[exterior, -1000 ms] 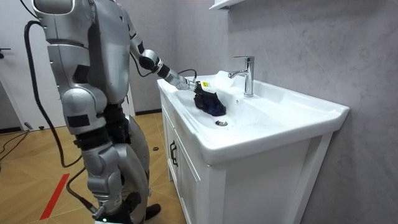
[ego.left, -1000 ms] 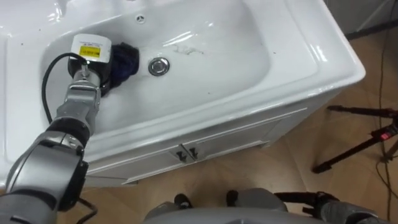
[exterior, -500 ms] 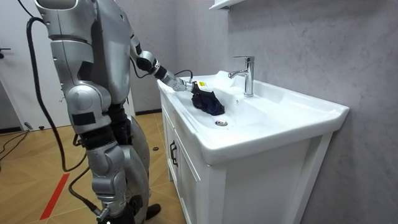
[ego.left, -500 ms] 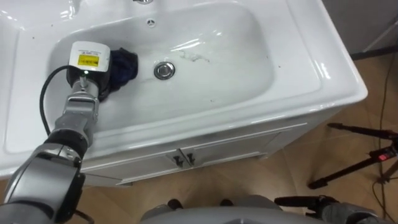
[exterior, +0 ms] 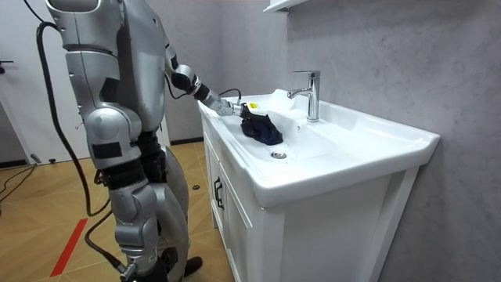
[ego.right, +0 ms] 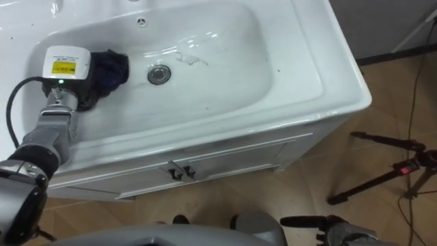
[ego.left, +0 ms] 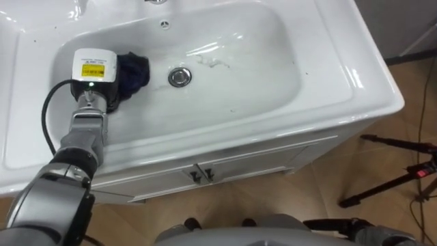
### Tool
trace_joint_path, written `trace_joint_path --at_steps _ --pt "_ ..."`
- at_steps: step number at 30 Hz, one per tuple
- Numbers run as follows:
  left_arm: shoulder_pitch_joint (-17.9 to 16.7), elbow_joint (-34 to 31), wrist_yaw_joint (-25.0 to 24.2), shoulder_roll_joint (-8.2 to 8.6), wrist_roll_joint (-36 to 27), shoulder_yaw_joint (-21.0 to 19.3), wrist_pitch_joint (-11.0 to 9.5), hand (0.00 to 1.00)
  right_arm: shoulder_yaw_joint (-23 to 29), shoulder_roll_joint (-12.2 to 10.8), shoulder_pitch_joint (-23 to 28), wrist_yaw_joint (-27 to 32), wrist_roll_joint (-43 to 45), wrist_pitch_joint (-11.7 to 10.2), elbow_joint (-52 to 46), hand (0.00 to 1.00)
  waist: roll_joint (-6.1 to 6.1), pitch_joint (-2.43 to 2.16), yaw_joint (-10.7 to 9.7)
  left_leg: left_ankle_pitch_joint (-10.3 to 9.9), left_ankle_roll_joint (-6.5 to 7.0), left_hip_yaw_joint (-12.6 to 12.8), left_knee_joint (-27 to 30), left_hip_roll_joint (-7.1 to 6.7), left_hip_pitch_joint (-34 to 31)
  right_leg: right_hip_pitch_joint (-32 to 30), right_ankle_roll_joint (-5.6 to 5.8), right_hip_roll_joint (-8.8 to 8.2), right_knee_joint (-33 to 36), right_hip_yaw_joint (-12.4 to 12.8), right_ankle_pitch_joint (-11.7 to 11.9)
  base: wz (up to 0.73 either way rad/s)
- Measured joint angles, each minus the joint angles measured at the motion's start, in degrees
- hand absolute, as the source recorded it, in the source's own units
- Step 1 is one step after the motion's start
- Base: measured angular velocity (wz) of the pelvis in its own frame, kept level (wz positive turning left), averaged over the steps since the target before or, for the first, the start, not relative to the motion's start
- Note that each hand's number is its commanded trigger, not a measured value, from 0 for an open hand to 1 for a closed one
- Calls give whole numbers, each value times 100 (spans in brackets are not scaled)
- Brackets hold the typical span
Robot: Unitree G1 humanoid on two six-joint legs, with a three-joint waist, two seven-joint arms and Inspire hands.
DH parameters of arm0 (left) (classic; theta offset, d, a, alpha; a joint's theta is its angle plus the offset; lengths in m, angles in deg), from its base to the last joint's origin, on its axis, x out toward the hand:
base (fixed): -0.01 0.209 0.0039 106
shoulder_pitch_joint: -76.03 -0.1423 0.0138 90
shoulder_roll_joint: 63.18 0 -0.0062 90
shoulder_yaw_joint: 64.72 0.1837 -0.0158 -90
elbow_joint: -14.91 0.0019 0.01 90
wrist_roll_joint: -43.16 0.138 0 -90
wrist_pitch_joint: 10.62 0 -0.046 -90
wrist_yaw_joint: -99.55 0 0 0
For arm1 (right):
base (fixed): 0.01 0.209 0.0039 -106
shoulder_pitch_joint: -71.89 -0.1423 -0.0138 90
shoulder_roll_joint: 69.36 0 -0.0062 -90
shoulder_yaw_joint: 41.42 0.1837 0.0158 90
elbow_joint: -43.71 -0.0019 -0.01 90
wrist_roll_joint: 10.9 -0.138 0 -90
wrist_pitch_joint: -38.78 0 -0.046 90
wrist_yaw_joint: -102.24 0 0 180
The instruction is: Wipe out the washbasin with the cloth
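**Left hand on the cloth at the basin's left end**

Cannot tell how the fingers lie: hidden beneath the back of the left hand (ego.left: pixel 94 72) and the crumpled dark blue cloth (ego.left: pixel 134 70). Rests that hand against the cloth on the left slope of the white ceramic basin (ego.left: pixel 259 75), just left of the round metal drain (ego.left: pixel 179 77). Reaches in over the front-left rim. Stands before the white two-door cabinet (ego.left: pixel 239 160), opposite the chrome tap (exterior: pixel 311 94) at the back edge. Beyond the right corner, on the wooden floor (ego.left: pixel 321 198), a black tripod (ego.left: pixel 392 164).

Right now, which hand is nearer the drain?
Left. The left hand is on the dark cloth just left of the drain; the right hand is away from the basin.
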Motion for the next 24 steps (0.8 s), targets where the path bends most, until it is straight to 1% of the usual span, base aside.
trace_joint_path --at_steps 2,4,6,7,9,10,11,12,13,15,16,18,19,20,21,22,24 --pt "2 11 44 22 -27 -1 8 100 -29 5 -6 -9 -145 -23 -4 0 5 23 0 0 0 1 1 0 4 -6 -1 -3 9 2 -3 0" --pt "12 11 62 73 -234 0 63 100 -95 6 -8 -70 -324 -47 -4 0 5 32 -1 0 0 0 2 -3 1 -16 -2 -9 24 2 -15 0" --pt "20 10 68 136 -461 -2 124 100 -201 3 -18 -157 -478 -55 1 0 3 41 1 0 0 1 0 -7 17 -20 -3 -12 49 15 -33 0" --pt "24 11 68 145 -585 -3 131 100 -209 -1 -40 -222 -522 -64 11 0 -1 58 1 0 0 4 -3 -14 34 -29 -2 -21 96 25 -59 -3" --pt "44 14 68 186 -877 -38 129 100 -235 -9 -49 -303 -638 -90 14 0 -5 75 -1 0 -1 4 -4 -15 48 -28 -9 -24 128 20 -79 2" --pt "72 18 67 261 -1069 -162 122 100 -244 -14 -49 -376 -654 -126 21 0 -9 91 -1 0 -1 4 -3 -16 50 -28 -13 -28 152 2 -94 6" --pt "99 22 66 332 -1254 -256 103 100 -243 -18 -56 -435 -691 -145 25 0 -14 112 -1 0 -1 6 -3 -17 54 -32 -18 -30 165 -5 -102 5" --pt "190 72 64 410 -1535 -292 73 100 -341 -16 -70 -458 -808 -173 19 0 -10 142 3 2 -4 12 -1 -15 55 -38 -19 -30 175 -8 -102 3" --pt "265 118 50 448 -1725 -295 58 100 -425 -18 -86 -455 -862 -194 17 0 -7 158 6 2 -4 14 3 -13 44 -50 -20 -31 185 -16 -103 4" --pt "547 232 -26 595 -2309 -429 0 100 -618 -63 -173 -453 -947 -261 -3 0 -7 176 18 3 -3 14 49 -7 -108 -227 -22 -44 296 -34 -118 4" --pt "599 254 -35 619 -2426 -478 -47 100 -627 -74 -202 -452 -943 -271 -5 0 -8 177 6 4 -2 16 72 -6 -151 -274 -21 -48 327 -35 -124 -3" --pt "785 285 -117 678 -2988 -610 -157 100 -626 -120 -300 -421 -933 -312 -6 0 -39 198 -29 21 26 29 124 -32 -267 -447 -12 -94 503 -32 -176 2" --pt "831 286 -149 684 -3127 -613 -175 100 -627 -125 -308 -415 -936 -314 -4 0 -48 203 -46 29 38 26 126 -48 -284 -476 -6 -114 552 -46 -199 17" --pt "906 290 -204 724 -3377 -604 -202 100 -630 -128 -323 -408 -1007 -315 -7 0 -69 218 -69 50 67 22 126 -87 -312 -527 10 -160 638 -79 -240 18" --pt "936 302 -213 746 -3491 -602 -212 100 -633 -131 -323 -392 -1072 -315 -5 0 -75 223 -78 59 79 23 126 -102 -323 -537 20 -177 657 -101 -252 22" --pt "1036 324 -230 816 -3738 -608 -257 100 -639 -147 -321 -376 -1123 -315 -8 0 -87 232 -116 62 86 32 126 -118 -335 -545 33 -208 683 -141 -268 20" --pt "1133 394 -244 849 -3973 -616 -311 100 -639 -198 -338 -376 -1114 -318 -17 0 -118 253 -166 66 100 32 131 -128 -346 -540 42 -227 682 -180 -273 12"
